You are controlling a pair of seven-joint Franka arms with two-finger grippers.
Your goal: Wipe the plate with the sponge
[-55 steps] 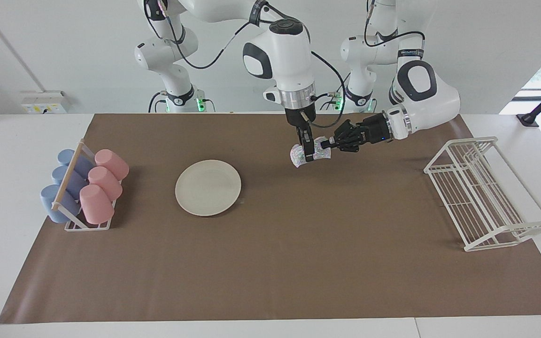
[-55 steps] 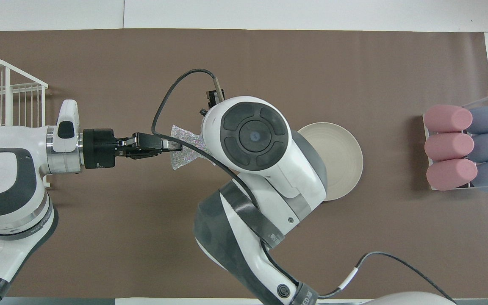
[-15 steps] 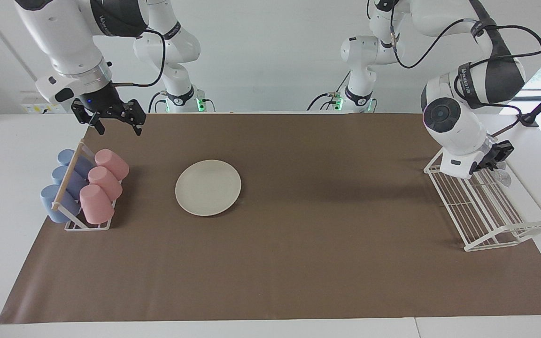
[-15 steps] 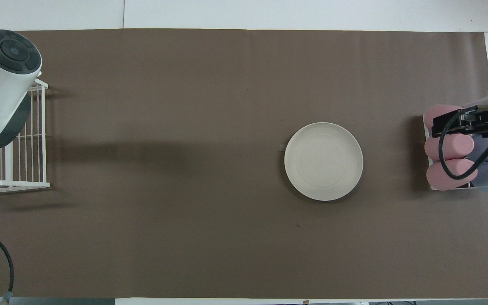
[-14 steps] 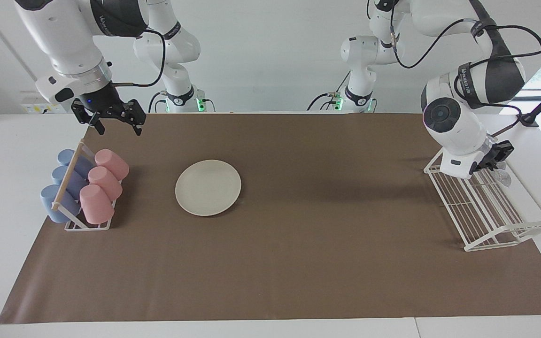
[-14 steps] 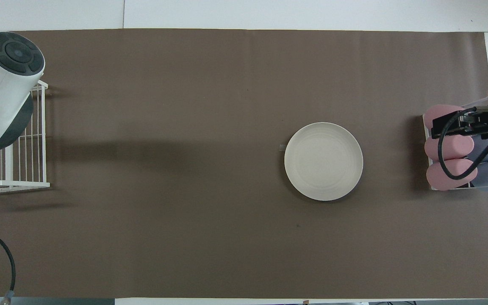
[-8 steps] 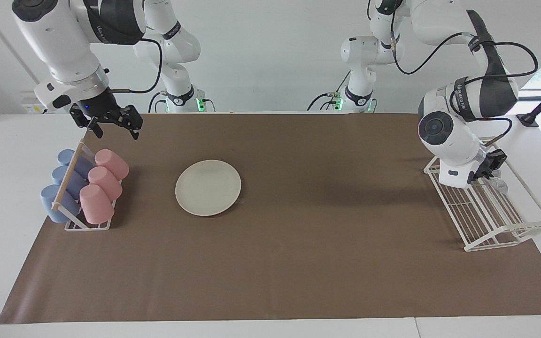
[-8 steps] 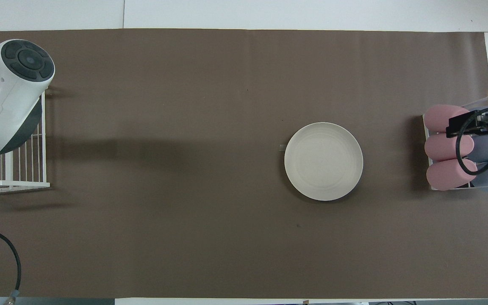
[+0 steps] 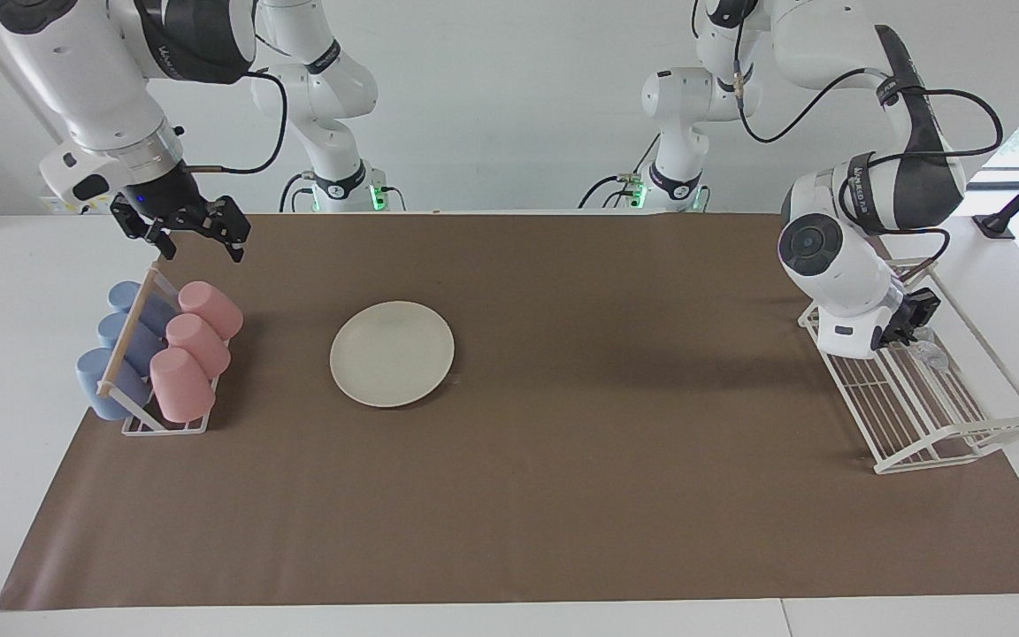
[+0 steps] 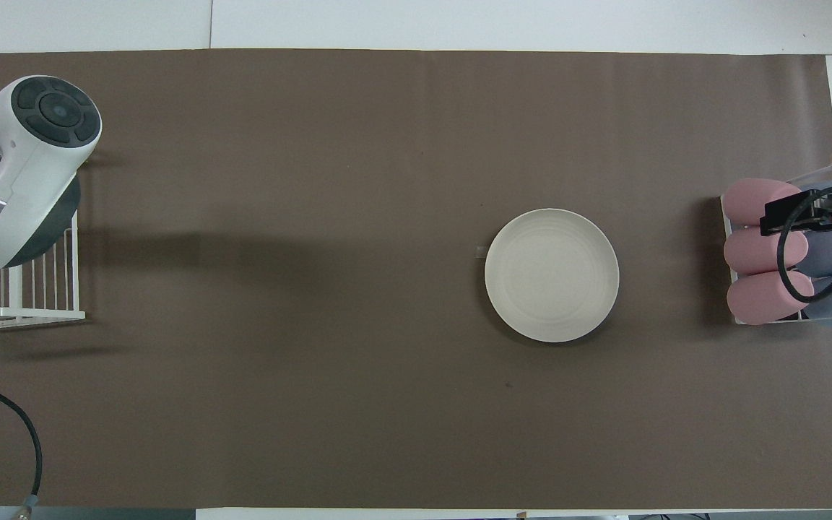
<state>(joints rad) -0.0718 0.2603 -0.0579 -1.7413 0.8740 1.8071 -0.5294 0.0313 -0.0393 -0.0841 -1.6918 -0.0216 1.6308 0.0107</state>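
Brown mat [image 9: 563,460], plate [image 9: 392,353] alone mid-mat, right hand [image 9: 194,232] open, left hand [image 9: 910,324] unclear

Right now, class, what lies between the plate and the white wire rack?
Only bare brown mat lies between the plate and the wire rack; the facing view shows it.

Both Franka arms have glossy white shells with dark grey bands at the joints, one band on each lettered in white. Black cables loop loosely along the links. Each wrist ends in a silver metal ring above a black two-finger gripper: the right gripper [image 9: 194,237] and the left gripper [image 9: 915,329]. A round black cap with raised segments covers the left arm's [image 10: 26,166] joint.
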